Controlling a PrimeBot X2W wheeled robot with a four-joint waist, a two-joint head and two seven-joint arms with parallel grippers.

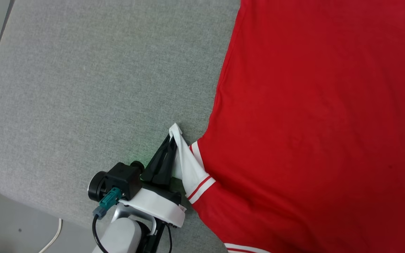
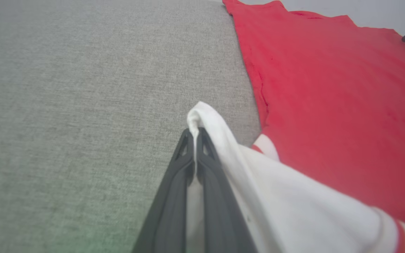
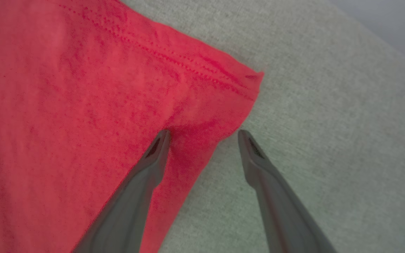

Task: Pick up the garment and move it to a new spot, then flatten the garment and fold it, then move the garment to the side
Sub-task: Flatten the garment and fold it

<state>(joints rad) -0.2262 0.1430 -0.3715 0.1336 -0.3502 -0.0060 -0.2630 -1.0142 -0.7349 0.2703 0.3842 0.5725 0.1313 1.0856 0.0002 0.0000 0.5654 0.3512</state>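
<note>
Illumination in the head view is bright, diffuse and even; focus is sharp, and shadows are faint and soft-edged. A green glow tints the grey surface beside the left gripper, and also shows at the lower left of the left wrist view. Both wrist views are softer and hazier, with reduced contrast. The garment renders washed-out pinkish red there. The fingers of the right gripper blur near the lens.

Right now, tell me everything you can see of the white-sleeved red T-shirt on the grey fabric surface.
The red knit T-shirt lies spread, plain side up, lightly wrinkled, on the grey fabric surface. Its white sleeve, with red-white striped trim, is pinched and lifted by the shut left gripper. The open right gripper straddles its edge near a stitched hem corner.
</note>
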